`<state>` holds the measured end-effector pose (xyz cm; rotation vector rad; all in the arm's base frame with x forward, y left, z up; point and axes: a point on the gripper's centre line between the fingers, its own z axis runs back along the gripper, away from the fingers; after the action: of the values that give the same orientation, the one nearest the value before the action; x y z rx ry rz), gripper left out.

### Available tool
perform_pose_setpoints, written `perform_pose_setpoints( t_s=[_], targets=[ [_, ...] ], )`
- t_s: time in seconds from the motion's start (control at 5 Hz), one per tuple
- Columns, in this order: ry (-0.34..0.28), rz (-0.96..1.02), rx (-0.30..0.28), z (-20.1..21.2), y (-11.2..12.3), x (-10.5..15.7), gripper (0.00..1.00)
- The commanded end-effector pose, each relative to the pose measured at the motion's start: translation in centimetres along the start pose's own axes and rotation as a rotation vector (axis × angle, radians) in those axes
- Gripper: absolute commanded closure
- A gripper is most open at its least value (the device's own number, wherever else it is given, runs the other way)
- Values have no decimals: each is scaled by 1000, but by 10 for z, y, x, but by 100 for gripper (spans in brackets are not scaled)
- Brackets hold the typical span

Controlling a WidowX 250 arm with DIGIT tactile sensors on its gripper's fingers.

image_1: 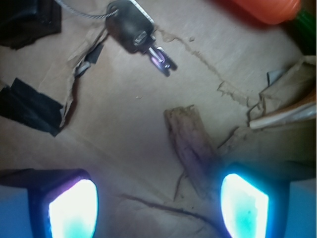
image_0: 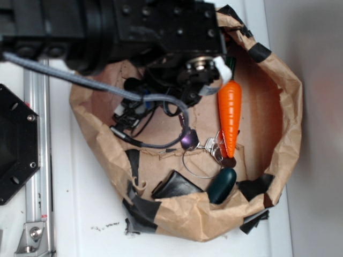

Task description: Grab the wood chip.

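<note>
on the brown paper floor you have the wood chip (image_1: 190, 146) lying tilted, its lower end just beside one of your fingers (image_1: 243, 206). your fingers are spread wide, pinching nothing. a key (image_1: 136, 34) lies beyond the chip.

- The exterior view looks straight down from above on the paper-lined basket (image_0: 289, 123), the arm hiding much of it.
- The wrist view looks down close between the fingertips (image_1: 72, 208) at its floor.
- Both show the key (image_0: 188, 140) and carrot (image_0: 229, 115).

My black arm (image_0: 144, 32) reaches downward; my gripper (image_1: 158, 201) points down with both fingers (image_1: 74, 208) spread apart, gripping nothing.
</note>
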<state>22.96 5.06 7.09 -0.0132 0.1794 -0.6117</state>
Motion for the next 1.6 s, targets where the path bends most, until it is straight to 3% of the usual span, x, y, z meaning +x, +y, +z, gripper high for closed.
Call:
perform_pose_setpoints(
  t_s=[0.0, 0.2, 0.8, 1.2, 1.4],
  targets=[
    [-27, -27, 43, -18, 17, 12, 0],
    [-5, -30, 30, -43, 28, 17, 0],
    [-7, -61, 49, -55, 10, 20, 0],
    [-31, 0, 67, -54, 8, 17, 100],
    [-34, 17, 72, -54, 7, 16, 100]
  ],
)
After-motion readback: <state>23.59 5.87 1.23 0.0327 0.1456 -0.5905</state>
